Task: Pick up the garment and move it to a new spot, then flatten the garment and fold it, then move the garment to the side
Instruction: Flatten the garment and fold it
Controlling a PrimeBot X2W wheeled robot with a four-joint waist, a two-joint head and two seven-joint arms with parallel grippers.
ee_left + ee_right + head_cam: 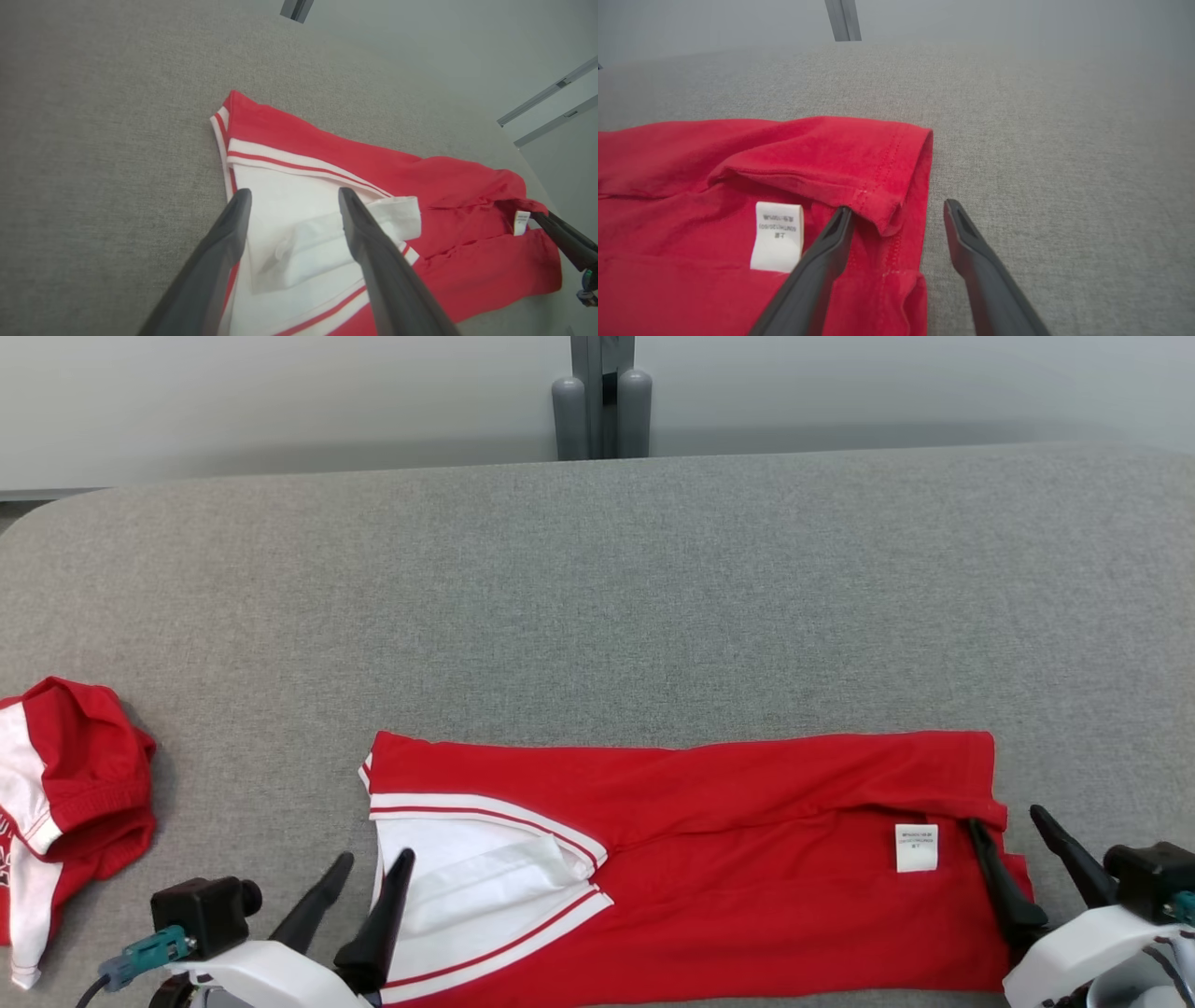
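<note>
At the far left of the grey worktop [597, 597] a second red-and-white garment [70, 793] lay crumpled, well apart from the work. Next came the left gripper [375, 857]. Its fingers were spread and held nothing, one over bare worktop and the other over the white striped end [467, 859] of the garment [728, 821]. The garment itself lay folded in a long red band along the near edge. Toward its right end a white label [916, 847] showed. There the right gripper [1006, 819] stood with fingers likewise apart and empty, one with its tip under the turned-over hem [985, 775] and one clear of it. To my eye the risk lay in the next pinch. The loose white flap at the left might be taken alone, or the turned-over hem at the right might give up only a single layer. Either way the fold would pull open or skew once lifted.
</note>
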